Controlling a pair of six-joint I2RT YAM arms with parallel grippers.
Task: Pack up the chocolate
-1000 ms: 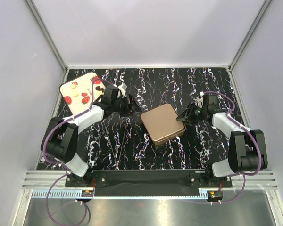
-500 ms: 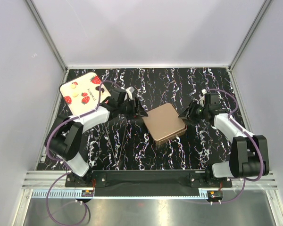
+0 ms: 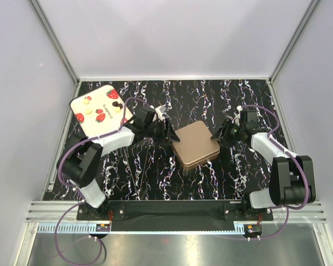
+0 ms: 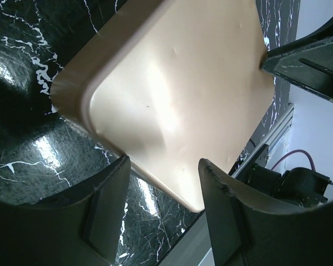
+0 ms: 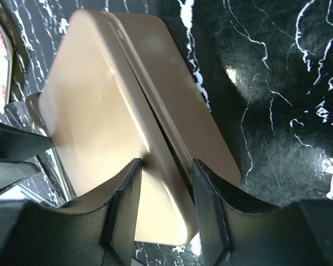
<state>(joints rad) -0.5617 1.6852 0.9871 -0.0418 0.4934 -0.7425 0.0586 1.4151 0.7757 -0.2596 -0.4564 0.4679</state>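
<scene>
the chocolate sits on a cream tray printed with strawberries, in the upper left of the overhead view, well apart from the right gripper. one dark piece lies near the tray's right side and a few cream pieces are scattered to its left, so the set spreads roughly left to right across the tray. the pieces are too small to tell their long axis or which way any of them points.

at the centre of the black marbled table lies a tan square tin, turned so one corner points left and another right. the left gripper is at the tin's left corner and the right gripper at its right corner.

in each wrist view the fingers stand spread, with an edge of the tin showing in the gap between them. whether any finger touches the tin cannot be told. in the right wrist view a seam runs along the tin's side.
</scene>
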